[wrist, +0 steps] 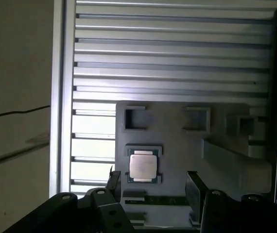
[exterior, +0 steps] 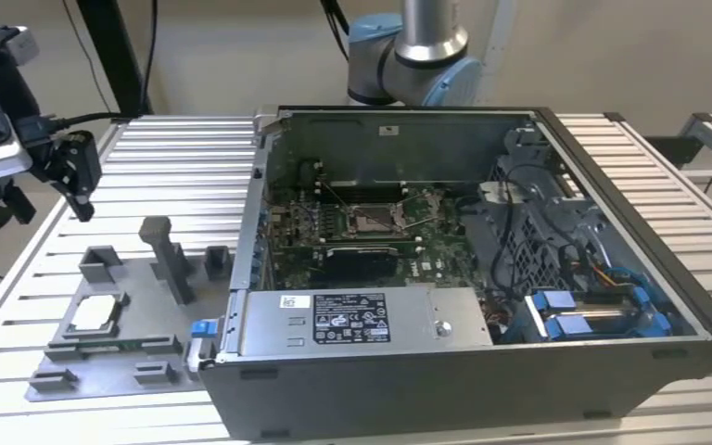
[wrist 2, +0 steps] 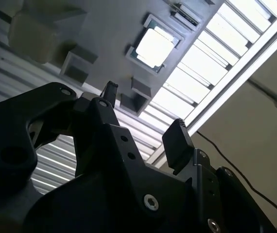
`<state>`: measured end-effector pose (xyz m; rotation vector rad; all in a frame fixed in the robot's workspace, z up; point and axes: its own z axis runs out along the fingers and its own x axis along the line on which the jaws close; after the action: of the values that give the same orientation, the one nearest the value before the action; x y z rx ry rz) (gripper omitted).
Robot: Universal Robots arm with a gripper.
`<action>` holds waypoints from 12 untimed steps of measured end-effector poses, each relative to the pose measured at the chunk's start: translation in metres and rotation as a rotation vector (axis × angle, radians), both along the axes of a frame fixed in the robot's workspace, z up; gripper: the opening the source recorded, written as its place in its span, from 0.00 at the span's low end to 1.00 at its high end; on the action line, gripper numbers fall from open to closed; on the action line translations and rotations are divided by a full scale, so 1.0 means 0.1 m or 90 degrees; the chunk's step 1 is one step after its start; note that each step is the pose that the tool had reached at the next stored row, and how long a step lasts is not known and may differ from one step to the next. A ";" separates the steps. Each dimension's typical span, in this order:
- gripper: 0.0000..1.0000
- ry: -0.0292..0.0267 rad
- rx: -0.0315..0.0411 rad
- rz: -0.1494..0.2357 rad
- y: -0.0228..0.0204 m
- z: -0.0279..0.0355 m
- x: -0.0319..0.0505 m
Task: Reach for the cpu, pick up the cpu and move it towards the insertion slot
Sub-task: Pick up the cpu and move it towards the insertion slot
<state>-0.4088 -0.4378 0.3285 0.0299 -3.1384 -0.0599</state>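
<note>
While its two fingers [wrist: 195, 187] stand spread with nothing between them, the gripper [exterior: 69, 176] hangs above the slatted table [exterior: 183, 153], apart from the cpu [wrist: 144, 165]. That square chip lies flat, silvery top up, edges parallel to its pocket in the grey fixture plate [exterior: 108, 373]. On the exterior view's right, the open computer case [exterior: 455, 389] holds the insertion slot [exterior: 373, 219].
</note>
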 end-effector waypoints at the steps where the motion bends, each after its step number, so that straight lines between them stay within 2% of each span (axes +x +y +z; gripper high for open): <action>1: 1.00 0.0000 0.0000 0.000 0.000 -0.016 0.002; 3: 1.00 0.0000 0.0006 0.000 0.000 -0.043 0.004; 6: 1.00 -0.0001 0.0039 0.000 0.000 -0.074 0.004; 12: 1.00 0.0000 0.0041 0.000 0.000 -0.159 0.004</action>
<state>-0.4083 -0.4378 0.3126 0.0300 -3.1382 -0.0700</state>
